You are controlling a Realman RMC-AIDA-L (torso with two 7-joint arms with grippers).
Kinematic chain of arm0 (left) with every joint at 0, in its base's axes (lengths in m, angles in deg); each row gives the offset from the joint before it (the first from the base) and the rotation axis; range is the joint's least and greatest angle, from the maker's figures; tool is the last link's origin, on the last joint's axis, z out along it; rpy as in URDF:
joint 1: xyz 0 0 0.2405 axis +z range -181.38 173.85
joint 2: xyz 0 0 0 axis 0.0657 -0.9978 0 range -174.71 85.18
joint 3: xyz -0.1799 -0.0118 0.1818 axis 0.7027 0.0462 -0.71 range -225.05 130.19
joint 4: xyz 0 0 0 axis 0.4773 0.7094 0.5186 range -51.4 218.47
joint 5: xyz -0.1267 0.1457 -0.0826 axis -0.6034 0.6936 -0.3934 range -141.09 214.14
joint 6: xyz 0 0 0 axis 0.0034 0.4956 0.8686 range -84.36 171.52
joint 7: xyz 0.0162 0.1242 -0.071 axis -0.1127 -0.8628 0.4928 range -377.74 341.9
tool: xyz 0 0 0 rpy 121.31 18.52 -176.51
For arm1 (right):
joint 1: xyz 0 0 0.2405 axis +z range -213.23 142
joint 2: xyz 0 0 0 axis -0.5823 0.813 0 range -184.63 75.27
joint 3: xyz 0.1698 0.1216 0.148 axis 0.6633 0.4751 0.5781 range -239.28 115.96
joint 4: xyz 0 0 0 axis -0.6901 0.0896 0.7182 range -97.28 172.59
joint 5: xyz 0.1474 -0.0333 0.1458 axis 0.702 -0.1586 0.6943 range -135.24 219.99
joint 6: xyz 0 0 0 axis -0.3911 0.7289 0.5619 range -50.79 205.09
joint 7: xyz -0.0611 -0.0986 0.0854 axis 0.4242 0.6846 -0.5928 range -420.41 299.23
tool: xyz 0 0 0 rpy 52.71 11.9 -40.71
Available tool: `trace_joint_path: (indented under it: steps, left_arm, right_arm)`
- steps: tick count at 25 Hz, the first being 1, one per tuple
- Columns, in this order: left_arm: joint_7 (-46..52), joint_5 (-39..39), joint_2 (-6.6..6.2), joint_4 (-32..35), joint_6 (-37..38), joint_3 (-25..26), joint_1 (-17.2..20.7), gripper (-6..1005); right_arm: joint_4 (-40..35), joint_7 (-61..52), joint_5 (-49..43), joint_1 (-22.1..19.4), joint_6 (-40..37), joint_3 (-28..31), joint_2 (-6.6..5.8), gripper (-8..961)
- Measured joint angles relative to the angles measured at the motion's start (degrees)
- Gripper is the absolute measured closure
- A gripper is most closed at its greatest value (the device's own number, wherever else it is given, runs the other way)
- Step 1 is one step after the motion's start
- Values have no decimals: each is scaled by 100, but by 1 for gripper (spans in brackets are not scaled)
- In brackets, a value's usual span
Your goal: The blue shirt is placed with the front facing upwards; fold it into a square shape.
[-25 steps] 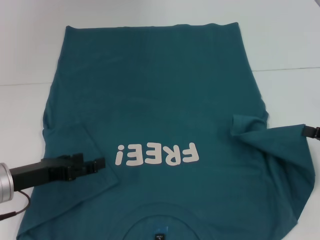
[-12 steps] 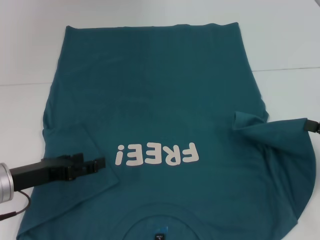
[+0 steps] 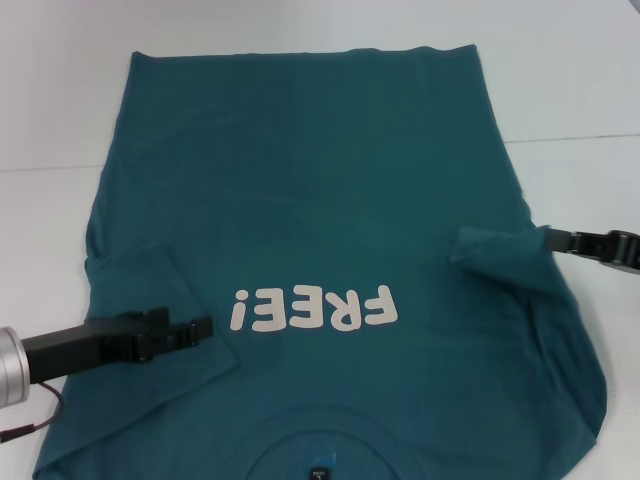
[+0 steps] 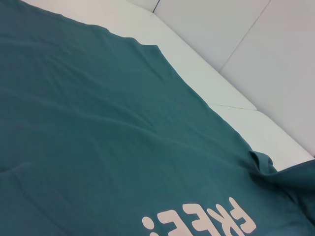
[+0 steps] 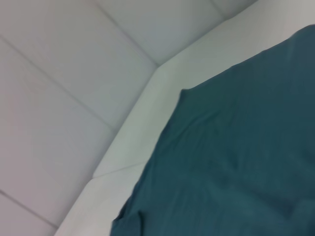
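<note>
From the head view, the blue shirt [image 3: 320, 260] lies spread front-up over the white desk [image 3: 570, 90], its hem toward the far edge and its collar and dark neck label [image 3: 318, 472] at the near edge. The white "FREE!" print [image 3: 315, 308] reads upside down. The left sleeve is folded in over the body. The left claw [image 3: 192, 331] lies low over that folded sleeve near the desk's near-left corner, its dark fingers wide open with no cloth seen between them. The right claw [image 3: 556, 240] reaches in from the desk's right edge, pinched on the right sleeve's edge, which is lifted into a small raised fold beside the print.

The left wrist view shows the shirt [image 4: 98, 137] from low over the cloth, part of the print [image 4: 202, 223], and the raised sleeve fold [image 4: 263, 167] far off.

The right wrist view shows the shirt's [image 5: 231, 162] edge against the pale desk [image 5: 128, 147]; no fingers appear.
</note>
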Motion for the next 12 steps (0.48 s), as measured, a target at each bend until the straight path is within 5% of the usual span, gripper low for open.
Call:
trace_joint_path:
  steps: [12]
  left_arm:
    - [-8,0,3,0,2,0,27,91]
  right_arm:
    - [19,1,-31,382,22,-386,242,877]
